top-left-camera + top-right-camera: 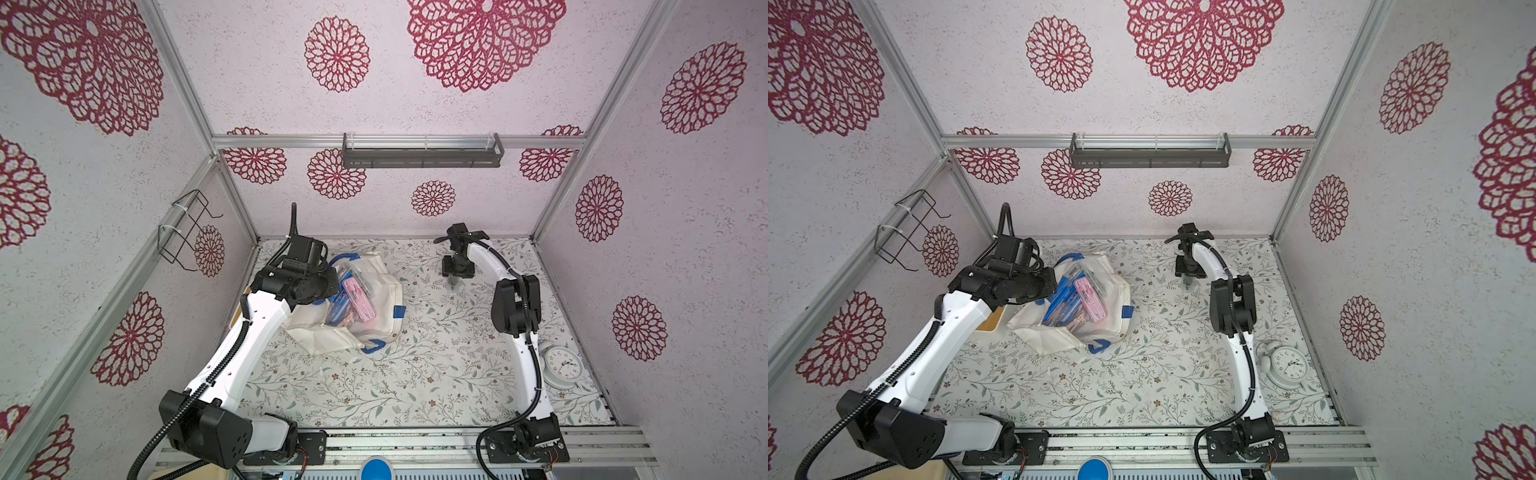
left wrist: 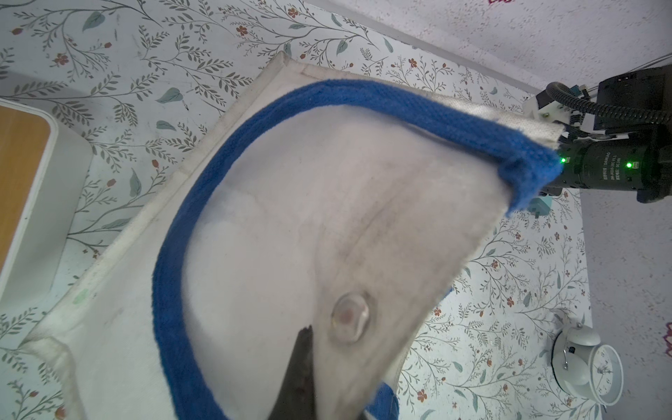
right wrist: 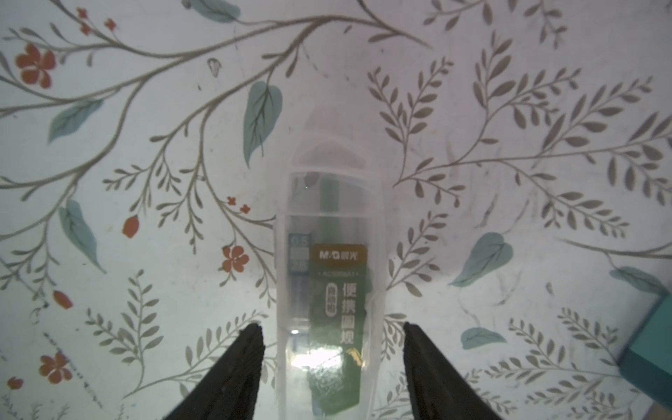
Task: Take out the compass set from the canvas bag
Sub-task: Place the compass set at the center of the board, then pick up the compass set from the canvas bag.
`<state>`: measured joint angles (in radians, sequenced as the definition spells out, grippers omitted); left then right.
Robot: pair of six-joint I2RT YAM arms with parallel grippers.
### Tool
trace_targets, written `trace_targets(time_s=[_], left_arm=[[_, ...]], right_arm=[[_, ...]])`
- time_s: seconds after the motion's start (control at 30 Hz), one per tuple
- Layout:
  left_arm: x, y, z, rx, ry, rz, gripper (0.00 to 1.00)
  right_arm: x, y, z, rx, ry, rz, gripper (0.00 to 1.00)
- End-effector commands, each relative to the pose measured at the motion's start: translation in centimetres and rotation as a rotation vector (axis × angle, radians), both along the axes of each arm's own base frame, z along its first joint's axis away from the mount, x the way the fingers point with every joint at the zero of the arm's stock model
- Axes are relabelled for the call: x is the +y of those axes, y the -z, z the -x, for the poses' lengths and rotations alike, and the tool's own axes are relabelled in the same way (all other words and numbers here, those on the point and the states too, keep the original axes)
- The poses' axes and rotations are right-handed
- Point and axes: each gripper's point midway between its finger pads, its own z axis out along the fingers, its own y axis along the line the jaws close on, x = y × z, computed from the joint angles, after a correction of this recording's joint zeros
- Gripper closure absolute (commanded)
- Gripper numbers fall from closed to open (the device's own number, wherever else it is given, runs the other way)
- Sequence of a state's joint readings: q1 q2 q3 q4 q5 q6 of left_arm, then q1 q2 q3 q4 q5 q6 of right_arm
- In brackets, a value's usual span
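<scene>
The canvas bag (image 1: 384,291) (image 1: 1115,293), off-white with blue straps, lies slumped at the table's left. Its mouth gapes and shows pink (image 1: 359,303) and blue (image 1: 338,309) slim cases inside. My left gripper (image 2: 323,338) is shut on the bag's fabric rim (image 2: 363,254) and holds it up; only one dark finger (image 2: 303,356) shows, the other is behind the cloth. The compass set (image 3: 327,291) (image 1: 454,286), a clear case with a green label, lies on the table at the back right. My right gripper (image 3: 331,327) straddles it, open, with a gap on each side.
A white alarm clock (image 1: 561,365) (image 2: 589,363) lies by the right arm near the right wall. A white box with a wooden top (image 2: 29,182) (image 1: 990,322) sits left of the bag. A teal object (image 3: 651,349) lies close to the compass set.
</scene>
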<state>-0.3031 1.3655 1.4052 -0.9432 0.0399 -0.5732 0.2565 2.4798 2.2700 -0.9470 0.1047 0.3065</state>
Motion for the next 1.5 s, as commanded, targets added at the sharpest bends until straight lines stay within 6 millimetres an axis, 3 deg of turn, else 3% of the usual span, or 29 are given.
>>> trace_targets(time_s=[0.0, 0.17, 0.3, 0.43, 0.7, 0.9, 1.03, 1.3, 1.47], left_arm=[[0.0, -1.1, 0.3, -0.039, -0.011, 0.032, 1.0], [0.0, -1.2, 0.2, -0.043, -0.012, 0.034, 1.0], [0.0, -1.1, 0.3, -0.041, -0.014, 0.034, 1.0], [0.0, -1.0, 0.4, -0.035, -0.014, 0.036, 1.0], [0.0, -0.4, 0.6, -0.01, -0.013, 0.035, 1.0], [-0.1, -0.2, 0.7, -0.002, -0.021, 0.043, 1.0], [-0.1, -0.2, 0.7, -0.003, -0.025, 0.046, 1.0], [0.0, -0.3, 0.8, -0.003, -0.033, 0.049, 1.0], [0.0, -0.4, 0.8, -0.003, -0.034, 0.047, 1.0]], right_arm=[[-0.2, -6.8, -0.5, -0.126, -0.005, -0.024, 0.36], [2.1, -11.6, 1.4, -0.229, -0.021, -0.141, 0.39], [5.1, -15.9, 4.0, -0.373, -0.032, -0.267, 0.45], [8.4, -17.2, 7.0, -0.392, -0.062, -0.374, 0.45], [19.7, -20.7, 15.7, -0.452, -0.36, -0.529, 0.43], [26.3, -19.2, 20.6, -0.399, -0.538, -0.548, 0.44], [28.5, -16.6, 21.6, -0.333, -0.573, -0.525, 0.46], [30.2, -9.9, 20.4, -0.202, -0.55, -0.423, 0.41], [31.0, -7.9, 19.4, -0.178, -0.543, -0.401, 0.36]])
